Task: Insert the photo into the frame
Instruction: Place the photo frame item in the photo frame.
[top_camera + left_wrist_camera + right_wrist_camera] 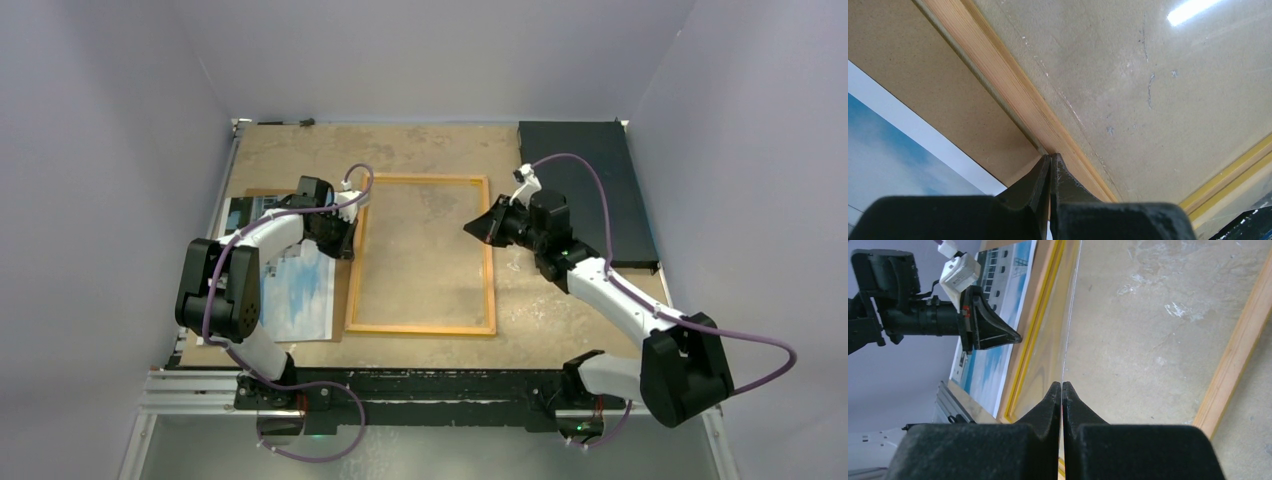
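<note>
While the photo (300, 295) lies by the table's (420, 150) left edge, clenched left claw (1050, 159) seemingly squares the frame, right claw (1062, 386) raised clear of it (420, 328); photo pickup next.

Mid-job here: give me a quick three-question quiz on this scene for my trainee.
1. True or false: the photo is already in the frame.
2. The dark mat lies: A) far right, apart from the frame; B) under the frame; C) on the photo.
3. Which side of the frame does each gripper meet, if any?

Key
1. False: it lies left of the frame.
2. A.
3. The left gripper meets the left side, the right gripper none.
</note>
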Controlling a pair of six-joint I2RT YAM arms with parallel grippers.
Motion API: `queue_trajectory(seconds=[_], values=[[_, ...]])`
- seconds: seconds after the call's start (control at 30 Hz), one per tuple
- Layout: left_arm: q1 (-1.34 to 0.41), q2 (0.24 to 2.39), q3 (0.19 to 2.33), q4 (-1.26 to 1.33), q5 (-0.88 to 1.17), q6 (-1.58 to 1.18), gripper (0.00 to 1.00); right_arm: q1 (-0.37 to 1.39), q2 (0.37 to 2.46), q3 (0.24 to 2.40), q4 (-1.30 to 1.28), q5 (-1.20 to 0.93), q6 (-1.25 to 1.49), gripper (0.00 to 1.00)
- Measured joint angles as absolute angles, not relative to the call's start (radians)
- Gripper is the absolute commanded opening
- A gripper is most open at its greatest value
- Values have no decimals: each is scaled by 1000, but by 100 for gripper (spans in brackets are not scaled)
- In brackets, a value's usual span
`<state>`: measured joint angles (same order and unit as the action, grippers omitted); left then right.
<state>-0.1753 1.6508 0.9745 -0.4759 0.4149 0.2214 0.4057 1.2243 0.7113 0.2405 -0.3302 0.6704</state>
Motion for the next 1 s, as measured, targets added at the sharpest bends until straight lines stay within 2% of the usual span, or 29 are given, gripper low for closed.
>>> queue_trajectory(seconds=[0.57,1.0], values=[[-175,1651,978,-491,416,231,0,405,1253,630,463,-413,821,0],[-172,1651,978,-494,425,253,0,408,1230,538,620,-405,1052,0]])
